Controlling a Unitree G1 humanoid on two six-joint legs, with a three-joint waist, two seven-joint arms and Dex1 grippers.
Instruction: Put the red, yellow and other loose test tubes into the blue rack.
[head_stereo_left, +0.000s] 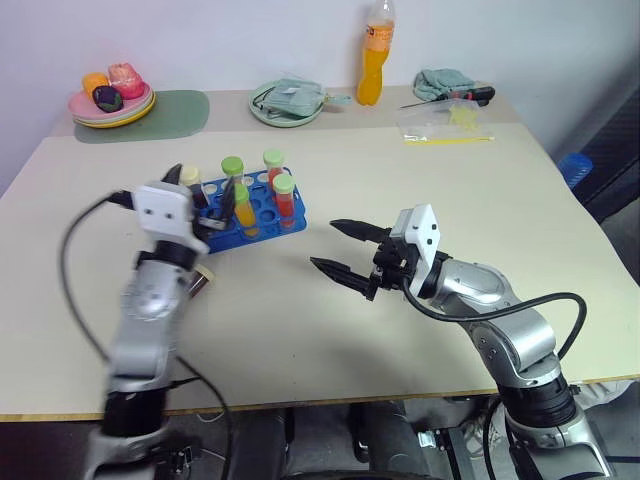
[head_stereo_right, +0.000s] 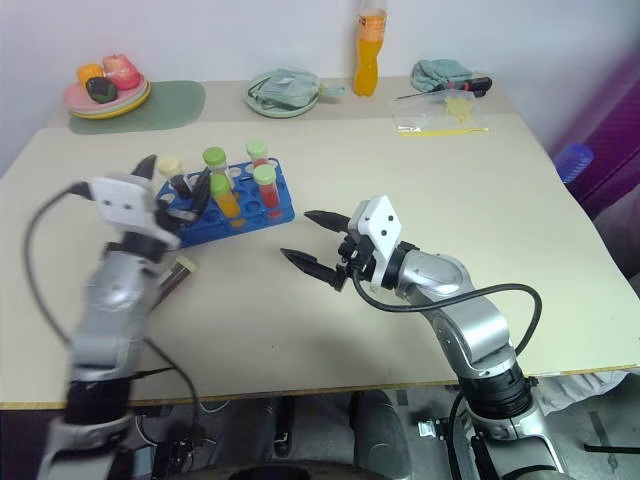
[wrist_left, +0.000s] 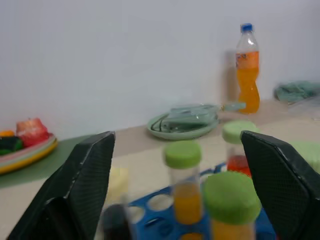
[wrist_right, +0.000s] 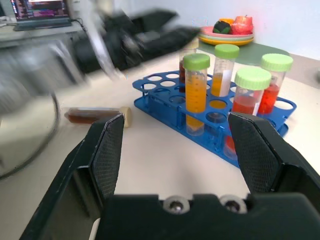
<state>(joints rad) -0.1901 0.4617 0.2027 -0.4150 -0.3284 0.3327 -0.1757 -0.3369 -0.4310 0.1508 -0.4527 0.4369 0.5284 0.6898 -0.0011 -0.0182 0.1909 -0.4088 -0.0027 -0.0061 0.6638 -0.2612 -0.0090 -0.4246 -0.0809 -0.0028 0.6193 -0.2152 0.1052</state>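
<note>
Wide-open left gripper hovering, apparently empty, at bright blue plastic rack; cream-capped maroon tube lying on table beside it.

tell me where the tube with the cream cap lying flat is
The loose tube lies flat on the table, on the robot's left, just in front of the blue rack, beside the left arm.

A: So the blue rack sits left of centre on the tabletop, four green-capped tubes standing in it, orange and red liquid.

B: And the arms?

A: Left gripper is right at the rack's left end, fingers apart. One cream-capped tube lies flat beside that arm. Right gripper hangs open, right of the rack, holding nothing.
</note>
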